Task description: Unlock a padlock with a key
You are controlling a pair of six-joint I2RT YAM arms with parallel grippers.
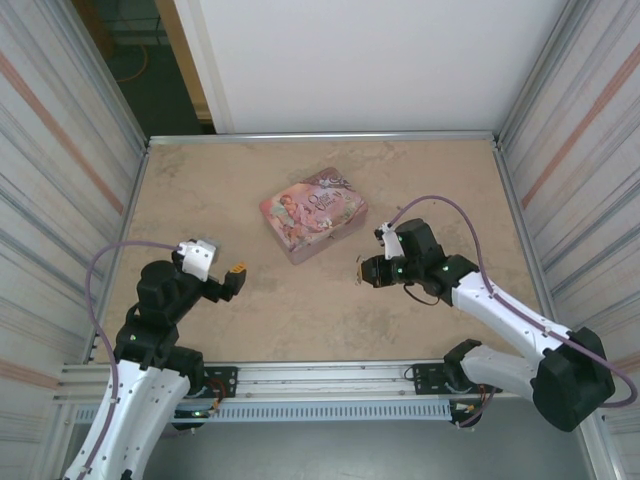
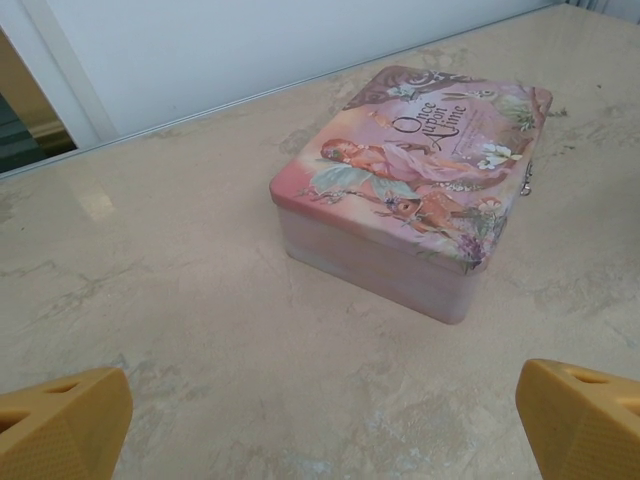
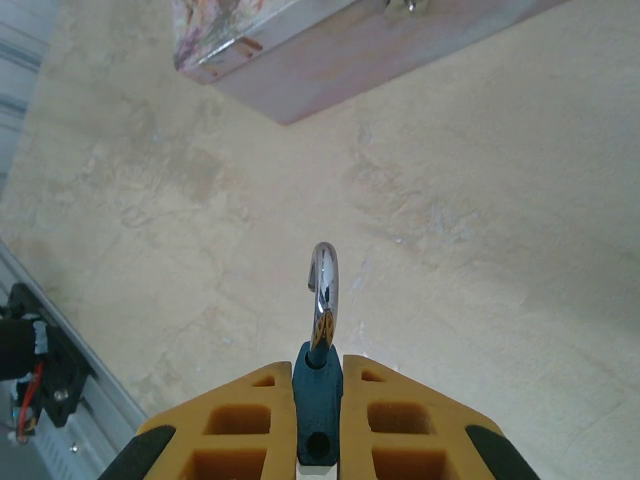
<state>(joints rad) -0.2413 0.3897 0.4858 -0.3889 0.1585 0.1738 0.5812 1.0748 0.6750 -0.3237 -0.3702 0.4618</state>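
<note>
My right gripper (image 3: pixel 319 368) is shut on the padlock (image 3: pixel 318 395), a small blue-teal body squeezed between the yellow fingers (image 3: pixel 250 420). Its silver shackle (image 3: pixel 323 285) sticks out ahead as a hook with its free end out of the body. In the top view the right gripper (image 1: pixel 363 270) hovers just right of the pink tin's near corner. My left gripper (image 1: pixel 237 273) is wide open with nothing in it, left of the tin and pointing at it; in its wrist view the left gripper (image 2: pixel 320 430) shows yellow fingertips (image 2: pixel 60 425) at both lower corners. The key is out of view.
A pink pictured tin box (image 1: pixel 313 213) lies closed mid-table, also the tin box (image 2: pixel 400 200) ahead of the left wrist and the tin box (image 3: pixel 300 50) above the shackle. Metal walls (image 1: pixel 560 150) close in both sides; a rail (image 1: pixel 320 375) runs along the near edge.
</note>
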